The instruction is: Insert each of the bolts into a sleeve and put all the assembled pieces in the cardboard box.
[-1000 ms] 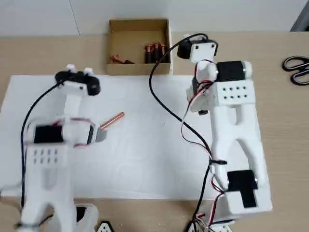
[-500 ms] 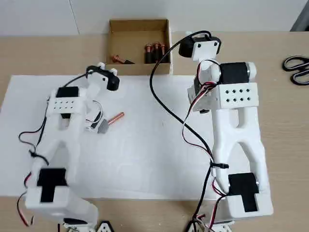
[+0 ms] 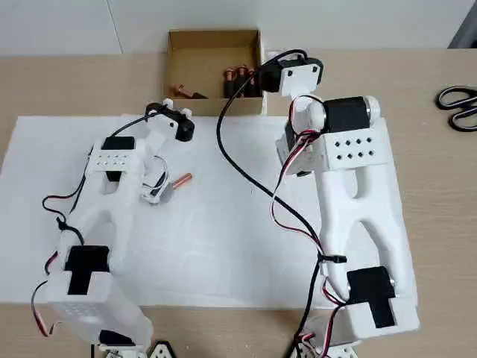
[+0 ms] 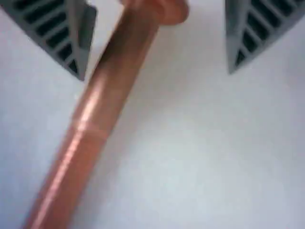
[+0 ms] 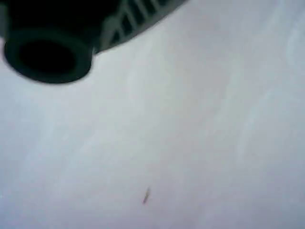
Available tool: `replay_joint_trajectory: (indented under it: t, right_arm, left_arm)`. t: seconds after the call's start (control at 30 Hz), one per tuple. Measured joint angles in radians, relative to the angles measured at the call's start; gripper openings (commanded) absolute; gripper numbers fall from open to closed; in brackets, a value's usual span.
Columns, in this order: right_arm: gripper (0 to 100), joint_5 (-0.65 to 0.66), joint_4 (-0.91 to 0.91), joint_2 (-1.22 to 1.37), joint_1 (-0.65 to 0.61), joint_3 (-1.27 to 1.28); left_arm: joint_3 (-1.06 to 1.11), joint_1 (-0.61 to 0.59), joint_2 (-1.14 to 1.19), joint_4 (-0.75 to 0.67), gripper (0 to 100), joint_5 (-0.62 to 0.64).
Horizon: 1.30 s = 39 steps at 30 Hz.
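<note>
A copper bolt [image 3: 181,180] lies on the white sheet [image 3: 223,246] left of centre. My left gripper [image 3: 164,192] stands low over it and open; in the left wrist view the bolt [image 4: 109,100] runs between the two grey fingers [image 4: 66,36], its head up between the tips of the gripper [image 4: 157,38]. My right gripper [image 3: 292,155] hangs over the sheet near its right edge, shut on a black sleeve [image 5: 47,57] whose round mouth shows beside a ribbed finger [image 5: 136,14]. The cardboard box [image 3: 215,45] sits at the back with assembled pieces [image 3: 238,78] inside.
A further copper piece [image 3: 182,92] lies in the box's left half. Scissors [image 3: 456,104] rest on the wooden table at the far right. A black cable [image 3: 238,160] loops from the right arm across the sheet's middle.
The left arm has stretched out toward the back and its gripper has settled around the bolt, which hardly moved. The right arm has shifted slightly to the left.
</note>
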Motion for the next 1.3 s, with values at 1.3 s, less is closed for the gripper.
replay_joint_trajectory:
  t: [1.3]
  right_arm:
    - [0.4,0.0,0.006,-0.002,-0.002,0.0]
  left_arm:
    - [-0.009,0.084,0.081,-0.006,0,0.0]
